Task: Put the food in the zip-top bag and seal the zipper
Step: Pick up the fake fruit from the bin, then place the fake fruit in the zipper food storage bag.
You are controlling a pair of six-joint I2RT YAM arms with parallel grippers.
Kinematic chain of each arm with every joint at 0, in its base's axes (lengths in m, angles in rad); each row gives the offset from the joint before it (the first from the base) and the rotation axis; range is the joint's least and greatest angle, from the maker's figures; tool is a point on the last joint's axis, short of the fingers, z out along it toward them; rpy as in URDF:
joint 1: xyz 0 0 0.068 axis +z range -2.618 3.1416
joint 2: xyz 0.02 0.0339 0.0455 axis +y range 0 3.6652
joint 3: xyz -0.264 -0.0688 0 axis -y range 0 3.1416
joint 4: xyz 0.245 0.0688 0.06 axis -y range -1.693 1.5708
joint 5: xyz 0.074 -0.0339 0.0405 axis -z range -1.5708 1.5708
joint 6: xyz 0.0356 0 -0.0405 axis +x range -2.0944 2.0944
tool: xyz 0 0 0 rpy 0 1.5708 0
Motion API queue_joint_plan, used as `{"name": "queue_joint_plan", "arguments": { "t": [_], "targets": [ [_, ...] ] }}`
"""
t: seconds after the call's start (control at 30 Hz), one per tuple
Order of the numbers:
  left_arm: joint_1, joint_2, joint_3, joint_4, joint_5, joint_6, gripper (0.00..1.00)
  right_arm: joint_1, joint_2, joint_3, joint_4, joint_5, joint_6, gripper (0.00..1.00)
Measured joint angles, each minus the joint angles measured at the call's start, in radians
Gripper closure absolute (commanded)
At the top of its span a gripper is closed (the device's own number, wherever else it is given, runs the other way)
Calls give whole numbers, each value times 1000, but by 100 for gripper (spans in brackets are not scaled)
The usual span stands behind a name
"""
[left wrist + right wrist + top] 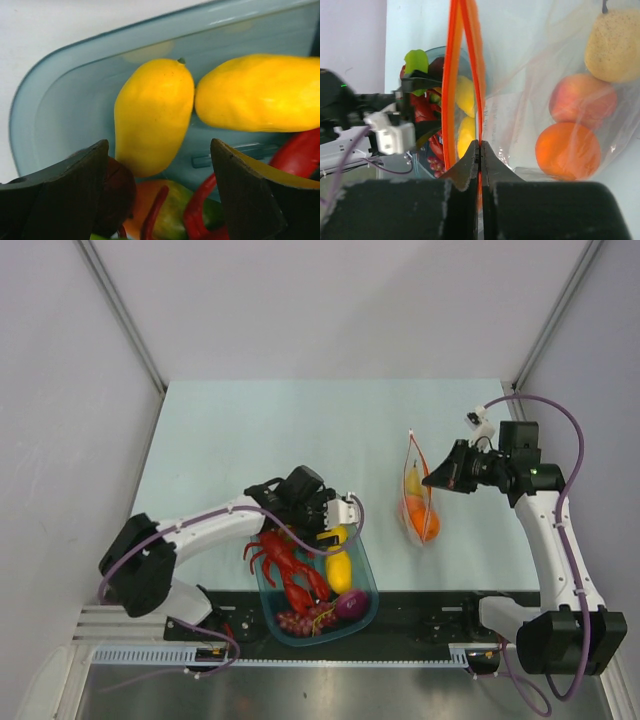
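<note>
Where the table [230, 440] ends nearest the robot, a blue tub [372, 585] holds a red lobster [290, 565], two yellow fruits [152, 115] and dark purple pieces [350, 605]. Left gripper [157, 150] hangs over the tub, jaws spread wide, gripping nothing. Farther out and to the right, the zip-top bag [520, 115] is held upright, containing an orange [567, 150], a peach [575, 100] and a yellow piece [612, 45]. Right gripper [480, 147] is clamped tight on the zipper [452, 75] at the bag's mouth.

No writing, label, brand name, number or sign can be read anywhere in any of the three camera views.
</note>
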Motion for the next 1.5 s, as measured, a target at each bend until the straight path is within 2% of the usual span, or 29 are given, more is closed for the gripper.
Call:
{"name": "queue_joint_plan", "arguments": {
  "t": [0.23,0.33,0.37,0.43,0.47,0.57,0.67,0.83,0.93,1.1,1.3,1.4,1.47,1.5],
  "targets": [
    [-1,121,2,22,-34,161,15,0,-14,27,-1,-16,0,100],
    [-1,147,8,25,-33,208,26,0,-17,29,-1,-17,-1,100],
    [-1,151,10,26,-32,217,39,0,-18,29,-1,-17,-2,100],
    [-1,152,17,18,-26,234,49,0,-18,29,-2,-17,-4,100],
    [-1,150,22,9,-23,237,58,0,-18,29,-2,-16,-5,100],
    [3,120,48,-32,4,237,68,-1,-18,31,-5,-16,-9,100],
    [9,43,90,-79,45,211,70,-1,-19,33,-5,-17,-11,100],
    [15,-74,243,-101,129,89,70,-5,-22,33,2,-32,-4,100],
    [11,-71,370,-25,162,-94,67,-5,-23,33,12,-45,9,100],
    [-34,29,540,171,148,-403,65,-5,-23,33,15,-62,27,100],
    [-76,148,551,317,77,-683,59,-9,-23,33,19,-72,50,100],
    [-85,180,522,368,49,-762,57,-14,-23,33,30,-82,71,100],
    [-91,201,515,387,32,-795,50,-21,-23,33,39,-92,86,100],
    [-93,211,514,395,22,-806,42,-24,-23,33,43,-97,94,100]
  ]
}}
